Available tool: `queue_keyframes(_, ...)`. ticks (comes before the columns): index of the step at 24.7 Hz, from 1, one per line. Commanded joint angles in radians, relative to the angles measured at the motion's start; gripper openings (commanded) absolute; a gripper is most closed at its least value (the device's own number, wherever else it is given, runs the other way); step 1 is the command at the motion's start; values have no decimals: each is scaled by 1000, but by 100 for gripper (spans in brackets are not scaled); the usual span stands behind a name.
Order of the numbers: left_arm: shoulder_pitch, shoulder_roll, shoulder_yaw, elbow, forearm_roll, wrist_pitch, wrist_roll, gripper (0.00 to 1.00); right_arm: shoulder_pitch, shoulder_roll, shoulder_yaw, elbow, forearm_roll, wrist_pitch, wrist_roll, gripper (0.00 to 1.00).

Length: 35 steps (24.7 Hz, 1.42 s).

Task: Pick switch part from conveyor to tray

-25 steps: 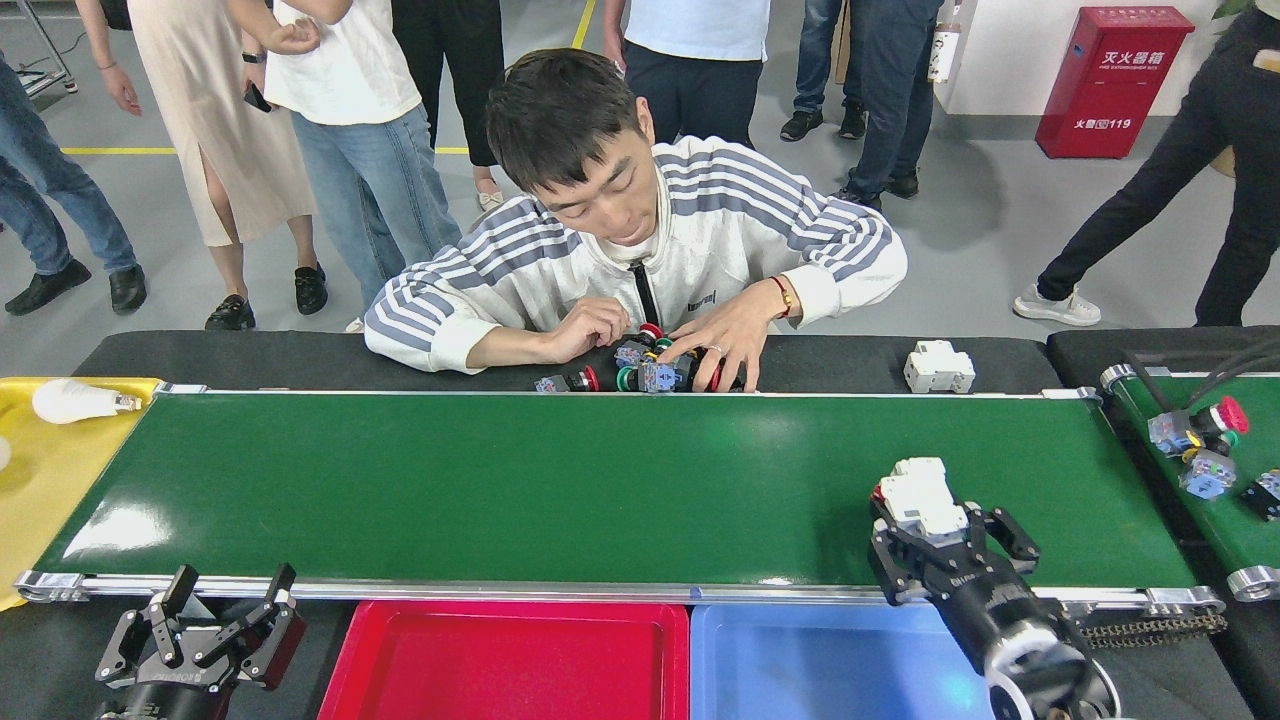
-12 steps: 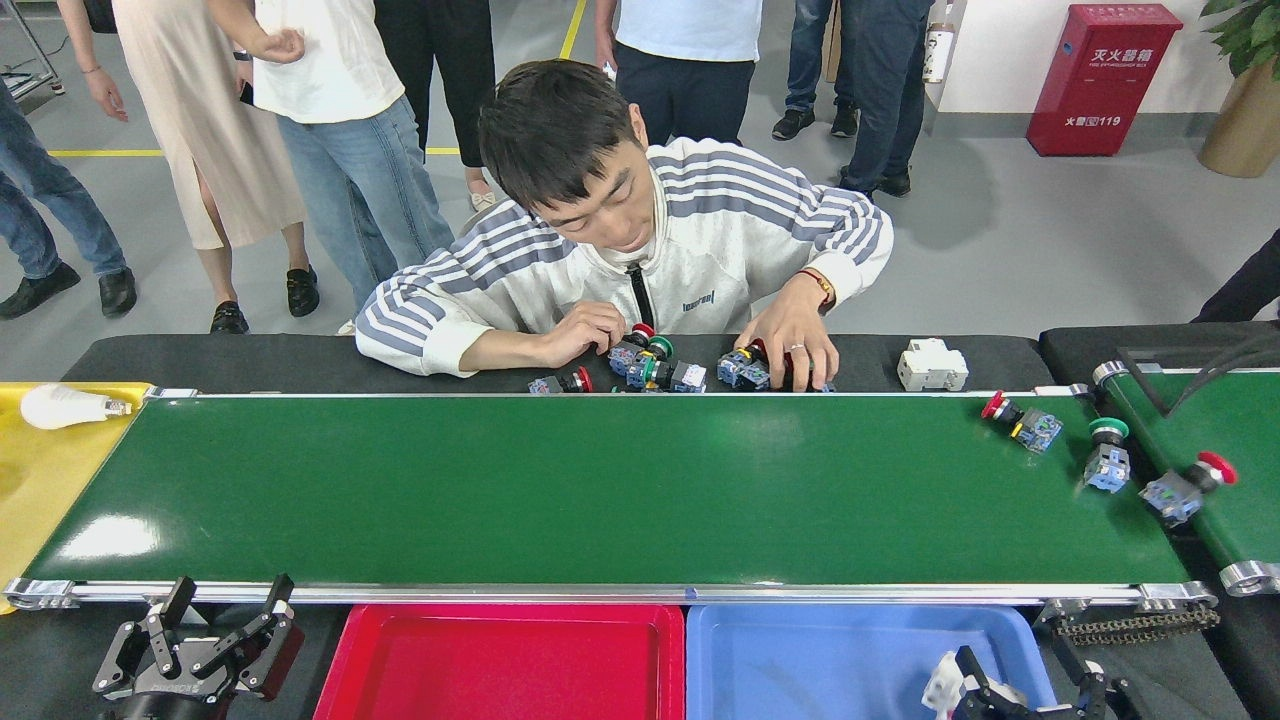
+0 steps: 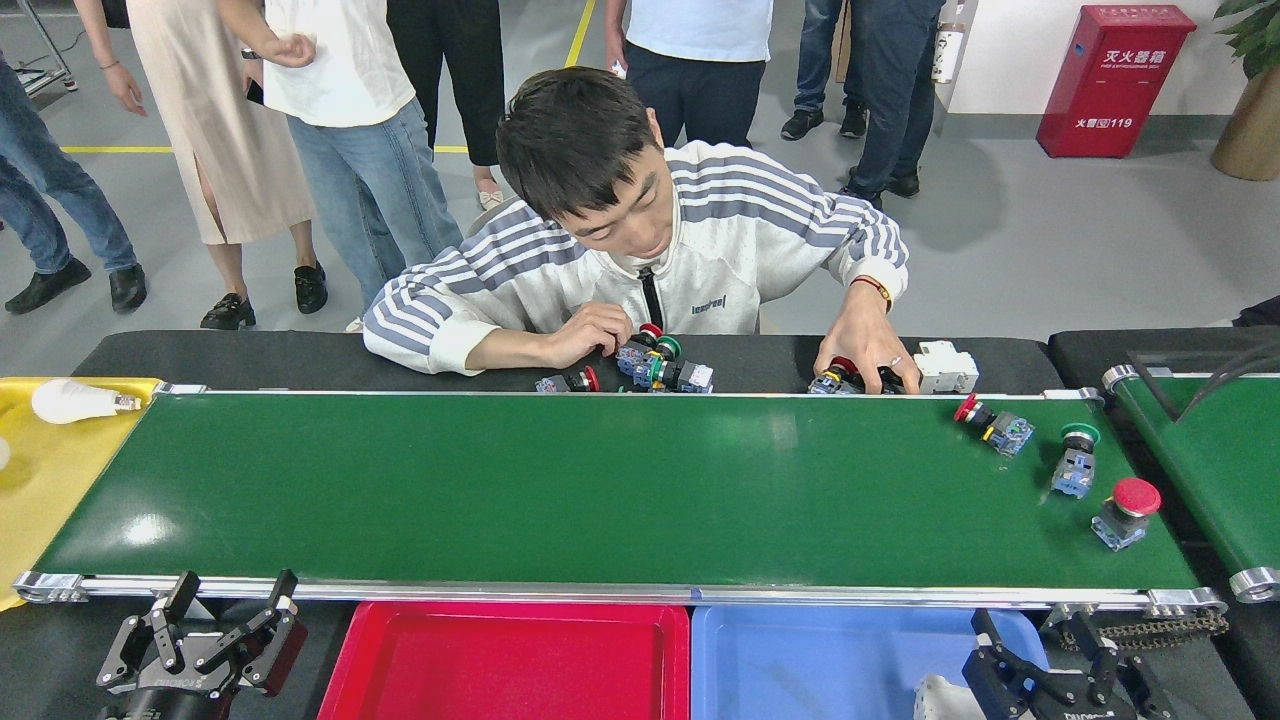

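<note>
Head view: three switch parts (image 3: 1076, 472) crowd conveyor's (image 3: 560, 490) right end.

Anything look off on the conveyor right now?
Yes: a person's hand reaches over the far edge of the conveyor, resting on loose switch parts there. Three switches at the right end lie scattered: one red one is tipped on its side, the others at odd angles.
</note>
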Motion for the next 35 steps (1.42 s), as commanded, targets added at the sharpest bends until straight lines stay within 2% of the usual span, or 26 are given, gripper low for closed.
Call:
queue_keyframes(1,-13,12,-21,-7,-1,-4,3,100,-52,-7,-12,32,3,4,4,97)
queue_keyframes(6,-29,16,-31,-6,-1,-4,3,100,-172,-64,-11,149,5,52,7,97)
queue_keyframes(12,-56,15,-53,29,-1,-4,3,100,-230,-70,-6,224,6,53,29,96)
queue_keyframes(13,-61,15,-57,31,-1,-3,3,100,-241,-72,-5,236,8,53,30,94)
queue_keyframes(14,-64,15,-60,32,-1,-3,3,100,-255,-72,-3,254,16,52,30,87)
queue_keyframes(16,-68,13,-63,32,-3,-3,3,100,-272,-73,3,279,32,44,30,62)
queue_keyframes(18,-76,15,-74,32,-3,-3,3,100,-279,-84,31,297,55,42,30,30)
queue_keyframes(19,-79,15,-76,32,-3,-3,3,100,-282,-99,49,303,55,42,29,20)
queue_keyframes(21,-79,15,-76,36,-3,-3,2,100,-282,-115,72,310,52,39,29,10)
queue_keyframes(26,-84,15,-76,52,-1,-3,2,100,-287,-102,81,293,48,-14,25,2)
queue_keyframes(31,-82,16,-74,54,-1,-3,2,100,-286,-26,92,181,49,-260,22,2)
queue_keyframes(35,-82,16,-71,55,-1,-3,0,100,-289,-4,221,147,54,-453,27,2)
